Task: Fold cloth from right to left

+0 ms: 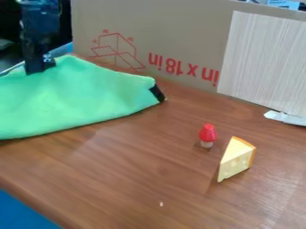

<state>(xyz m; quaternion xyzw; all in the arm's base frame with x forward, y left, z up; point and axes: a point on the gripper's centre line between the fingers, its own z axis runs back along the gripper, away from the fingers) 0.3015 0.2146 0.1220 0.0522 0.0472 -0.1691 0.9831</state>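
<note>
Touching the green cloth (71, 96) at the far left of the desk (143, 165), my gripper (40, 68) seems at the grasping step; whether it is open or closed, I cannot tell. Next, the right corner (156, 92) should fold leftward.

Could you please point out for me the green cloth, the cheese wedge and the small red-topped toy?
green cloth (71, 96): camera view, middle of its spread surface
cheese wedge (236, 157): camera view, its pale side
red-topped toy (207, 133): camera view, its red top
</note>
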